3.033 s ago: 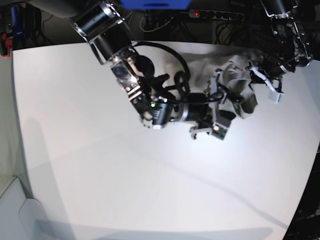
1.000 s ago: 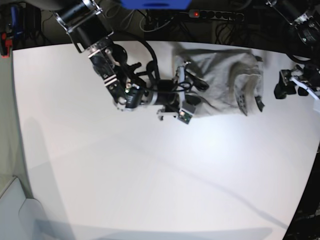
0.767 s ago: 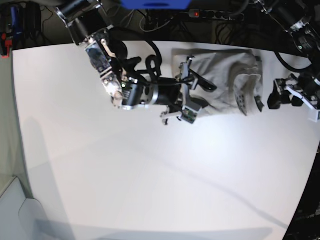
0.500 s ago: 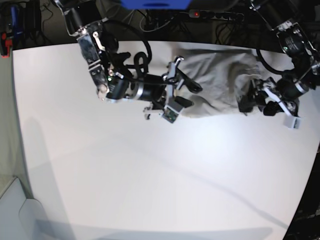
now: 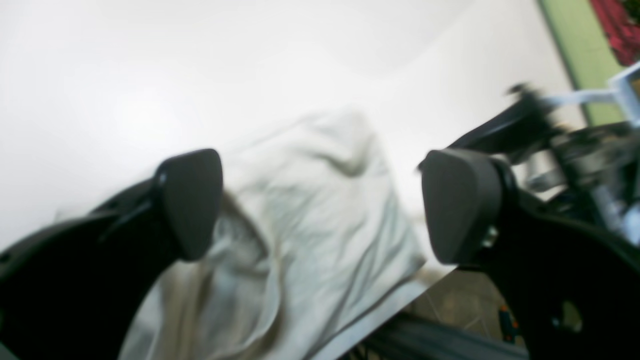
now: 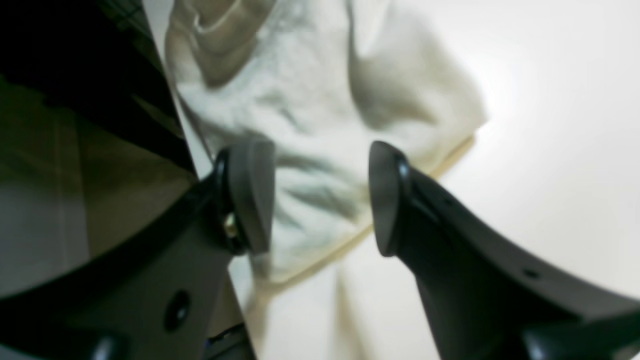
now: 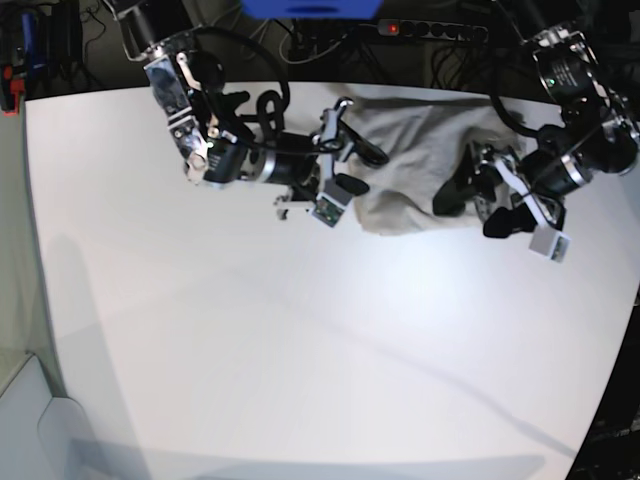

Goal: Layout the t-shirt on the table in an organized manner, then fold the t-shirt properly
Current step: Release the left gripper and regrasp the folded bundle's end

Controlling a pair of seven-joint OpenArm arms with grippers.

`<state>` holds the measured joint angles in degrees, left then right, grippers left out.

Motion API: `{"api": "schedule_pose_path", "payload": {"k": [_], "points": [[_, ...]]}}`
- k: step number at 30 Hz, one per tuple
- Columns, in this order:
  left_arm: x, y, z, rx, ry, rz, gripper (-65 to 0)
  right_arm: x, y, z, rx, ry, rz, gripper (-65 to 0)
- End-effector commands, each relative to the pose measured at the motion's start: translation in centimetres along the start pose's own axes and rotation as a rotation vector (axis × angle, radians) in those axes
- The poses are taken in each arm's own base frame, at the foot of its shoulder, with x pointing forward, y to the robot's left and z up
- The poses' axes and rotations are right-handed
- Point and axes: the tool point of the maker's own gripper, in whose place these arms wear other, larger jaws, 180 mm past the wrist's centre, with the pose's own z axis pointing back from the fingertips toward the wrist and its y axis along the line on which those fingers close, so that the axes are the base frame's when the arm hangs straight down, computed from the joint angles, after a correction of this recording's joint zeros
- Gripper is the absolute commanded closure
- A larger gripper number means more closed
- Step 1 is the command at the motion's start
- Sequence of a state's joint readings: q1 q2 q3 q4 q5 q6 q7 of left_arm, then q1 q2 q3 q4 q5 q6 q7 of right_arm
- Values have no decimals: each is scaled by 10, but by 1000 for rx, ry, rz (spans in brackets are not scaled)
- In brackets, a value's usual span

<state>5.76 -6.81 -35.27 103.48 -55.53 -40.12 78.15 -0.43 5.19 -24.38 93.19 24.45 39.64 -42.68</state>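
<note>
A rumpled t-shirt (image 7: 420, 165) lay at the upper right of the white counter (image 7: 300, 350). The left tool (image 7: 480, 195) and right tool (image 7: 345, 165) flanked it, both released, grasping nothing. Pinching opposite hem corners would likely spread it flattest.

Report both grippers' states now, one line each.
Left gripper: open, jaws wide apart, holding nothing; the t-shirt lies beyond them.
Right gripper: open, jaws apart over the t-shirt, no cloth pinched.
</note>
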Motion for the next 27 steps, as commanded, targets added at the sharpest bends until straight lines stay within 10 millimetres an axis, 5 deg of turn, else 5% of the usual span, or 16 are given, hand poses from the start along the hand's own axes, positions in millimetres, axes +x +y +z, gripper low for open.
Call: {"api": "schedule_pose_path", "payload": {"k": [1,11,20,27], "points": [[14,-2,4,-6,-41,-26,-614,19,0,2,9,-61,16,-306],[20,53,56,191,-83,-2,-614,12,-3,5,1,-43,20,-306],[-11,84,38,185,-24,156,-614,13,-2,5,4,-45,20,-306],[-3,91,31,213,-18,146,-613,12,-3,5,3,-42,21,-306]]}}
